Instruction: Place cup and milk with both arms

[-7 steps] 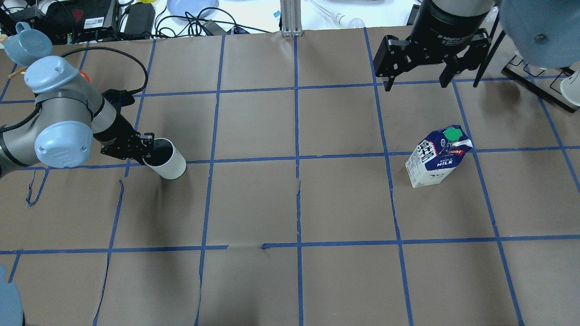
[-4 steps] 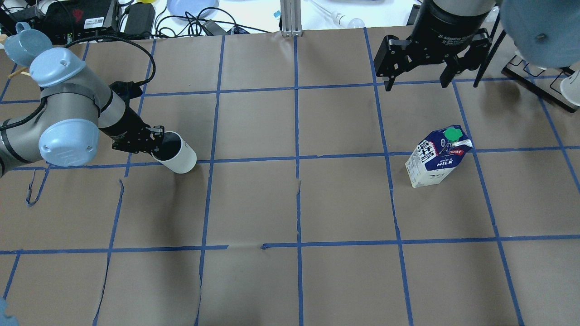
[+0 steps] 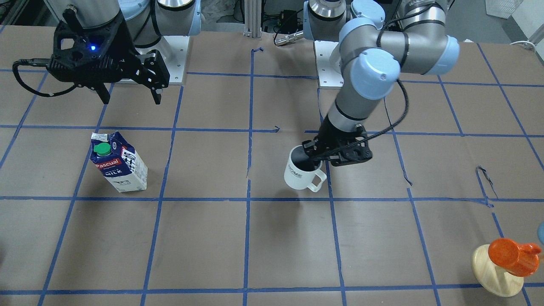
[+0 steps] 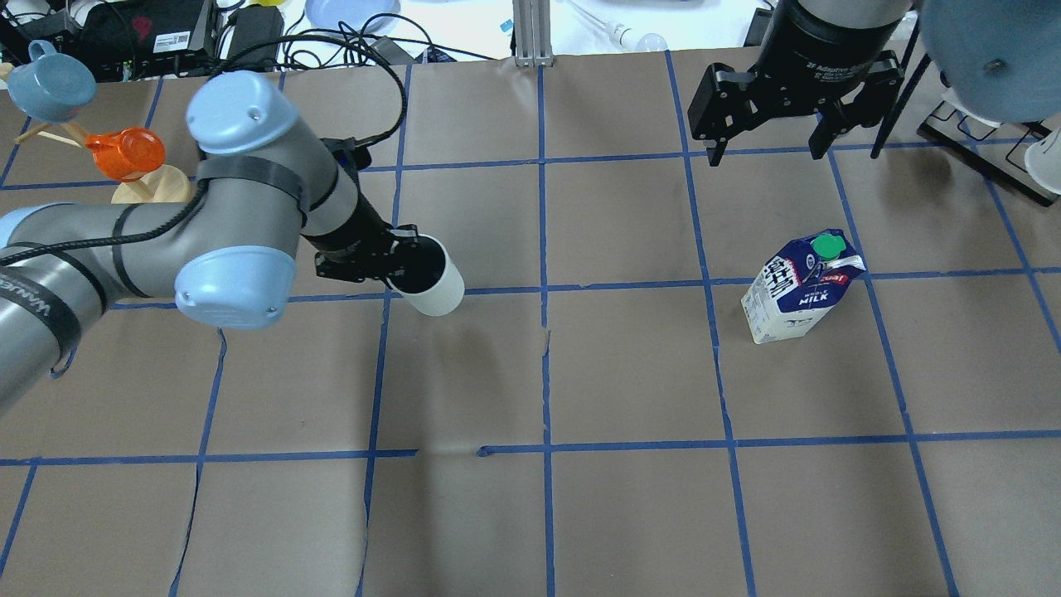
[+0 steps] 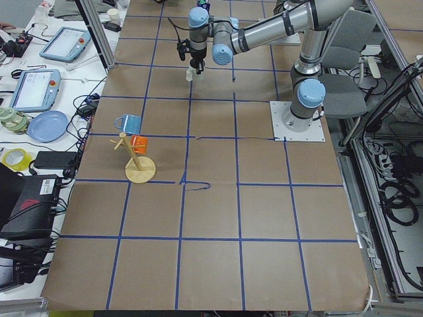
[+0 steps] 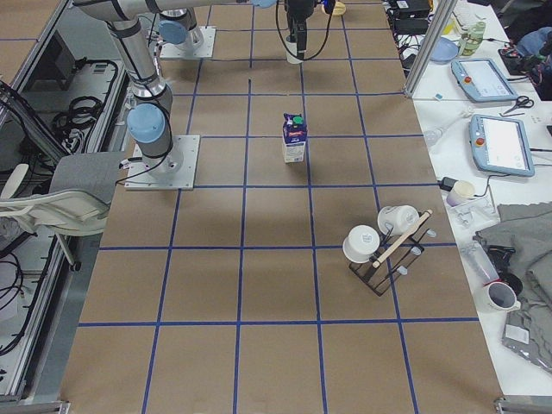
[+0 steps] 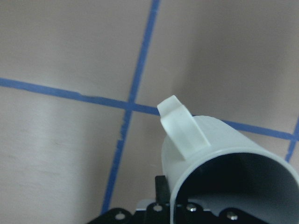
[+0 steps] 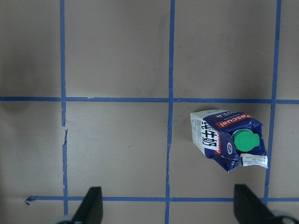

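The white cup [image 4: 431,282] with its dark inside hangs tilted above the paper, left of the table's middle. My left gripper [image 4: 398,264] is shut on its rim, one finger inside. In the front-facing view the cup [image 3: 299,173] shows its handle and "HOME" lettering below the gripper [image 3: 316,159]. The left wrist view shows the cup [image 7: 219,149] close up. The milk [image 4: 800,290] stands upright on the right half, green cap on top. My right gripper [image 4: 764,153] is open and empty, high up beyond the milk. The right wrist view shows the milk [image 8: 226,140] well below its fingers [image 8: 91,205].
Brown paper with a blue tape grid covers the table [image 4: 630,373]. An orange cup [image 4: 124,153] and a blue cup [image 4: 50,83] hang on a wooden stand at the far left. A black rack [image 6: 379,250] with white cups stands at the right end.
My left arm has carried the cup to the right, toward the table's middle. The orange cup on its stand has come into view. The right gripper and the milk have not moved.
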{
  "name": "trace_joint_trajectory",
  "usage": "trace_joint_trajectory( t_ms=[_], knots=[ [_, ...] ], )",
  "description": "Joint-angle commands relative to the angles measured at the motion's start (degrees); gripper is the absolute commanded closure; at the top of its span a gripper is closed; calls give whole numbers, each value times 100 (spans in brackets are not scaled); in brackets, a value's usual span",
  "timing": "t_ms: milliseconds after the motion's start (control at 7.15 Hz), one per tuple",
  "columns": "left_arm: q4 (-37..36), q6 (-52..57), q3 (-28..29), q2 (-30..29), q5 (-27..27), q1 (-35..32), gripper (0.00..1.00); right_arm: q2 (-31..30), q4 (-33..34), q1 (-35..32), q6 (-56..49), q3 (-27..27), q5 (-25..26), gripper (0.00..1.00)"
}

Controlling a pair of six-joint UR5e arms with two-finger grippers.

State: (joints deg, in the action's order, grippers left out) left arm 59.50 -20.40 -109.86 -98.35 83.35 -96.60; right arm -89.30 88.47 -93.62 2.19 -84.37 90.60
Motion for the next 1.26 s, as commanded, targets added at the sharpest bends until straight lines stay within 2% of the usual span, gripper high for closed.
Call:
trace_joint_trajectory(
  t_ms=[0,140,419,559,839,1118],
  knots=[
    [-437,-684,8,-271,-11,-579,100,0,-31,11,-61,0,45,0],
    [-918,-754,174,-551,-64,-579,100,0,-58,11,-78,-9,37,0],
    [-993,-1456,753,-966,-90,-658,100,0,-32,11,-87,-166,54,0],
    [-1002,-1467,755,-1106,-82,-736,100,96,29,159,-366,-350,63,0],
    [-1020,-1449,773,-1283,-64,-877,100,228,387,956,-902,-806,-33,0],
    [-1247,-1432,756,-1424,-73,-921,100,570,618,1258,-1344,-905,1,0]
  ],
)
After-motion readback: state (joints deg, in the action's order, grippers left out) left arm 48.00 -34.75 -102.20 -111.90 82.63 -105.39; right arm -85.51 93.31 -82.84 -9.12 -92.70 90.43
